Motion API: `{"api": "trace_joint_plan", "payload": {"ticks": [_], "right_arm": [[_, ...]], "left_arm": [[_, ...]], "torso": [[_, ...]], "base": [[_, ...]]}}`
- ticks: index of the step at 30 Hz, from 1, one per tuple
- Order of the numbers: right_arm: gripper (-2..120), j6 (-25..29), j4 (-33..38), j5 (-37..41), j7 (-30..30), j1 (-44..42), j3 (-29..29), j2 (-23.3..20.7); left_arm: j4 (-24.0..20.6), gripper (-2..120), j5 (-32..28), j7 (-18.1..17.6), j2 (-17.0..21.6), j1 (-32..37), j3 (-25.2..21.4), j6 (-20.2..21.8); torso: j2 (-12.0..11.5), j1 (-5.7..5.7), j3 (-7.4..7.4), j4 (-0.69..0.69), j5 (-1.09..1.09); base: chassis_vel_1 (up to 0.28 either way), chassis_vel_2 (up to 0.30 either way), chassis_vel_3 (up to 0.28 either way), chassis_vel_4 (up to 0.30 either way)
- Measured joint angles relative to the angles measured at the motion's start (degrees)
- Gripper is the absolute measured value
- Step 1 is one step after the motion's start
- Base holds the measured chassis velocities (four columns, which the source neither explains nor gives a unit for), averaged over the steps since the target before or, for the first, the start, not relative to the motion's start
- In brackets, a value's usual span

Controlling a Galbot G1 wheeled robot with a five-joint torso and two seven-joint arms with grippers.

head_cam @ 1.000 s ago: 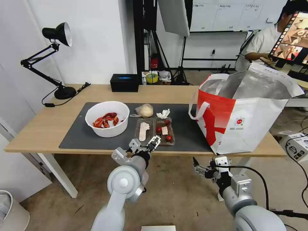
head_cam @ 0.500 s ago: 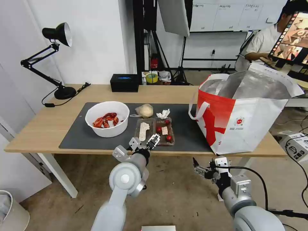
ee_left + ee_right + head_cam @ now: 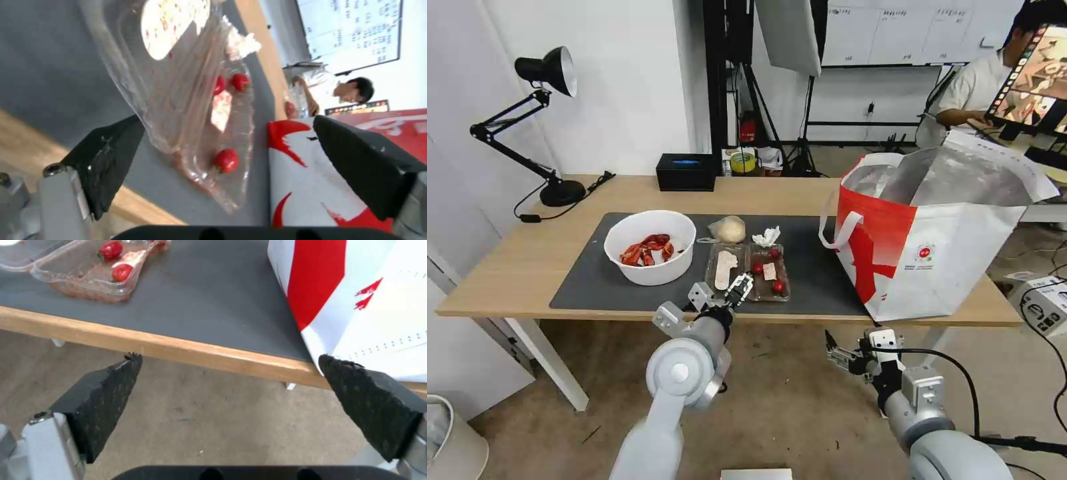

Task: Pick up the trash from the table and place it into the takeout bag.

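The left gripper hangs at the near edge of the tray, jaws spread wide and empty, aligned to take its rim. The tray lies on the mat between bowl and bag. Tissue and a bagged lump lie behind it. The right gripper waits in front of the table edge, spread, empty. The route to the bag looks unobstructed.
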Motion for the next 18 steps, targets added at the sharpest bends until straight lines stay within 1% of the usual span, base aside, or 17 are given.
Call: {"api": "trace_joint_plan", "payload": {"ticks": [4,18], "right_arm": [[100,0.13,0.00,-0.13,-0.02,-0.23,-0.07,0.03],[100,0.83,0.11,-0.94,-0.11,-1.29,-0.24,0.71]], "left_arm": [[-0.71,100,0.31,1.18,0.03,0.01,-0.21,-0.35],[-1.59,100,1.33,3.39,0.80,-1.11,-0.71,-1.42]], "torso": [[0.00,0.00,0.00,0.00,0.00],[0.00,0.00,0.00,0.00,0.00]], "base": [[0.000,0.000,0.000,0.000],[0.000,0.000,0.000,0.000]]}}
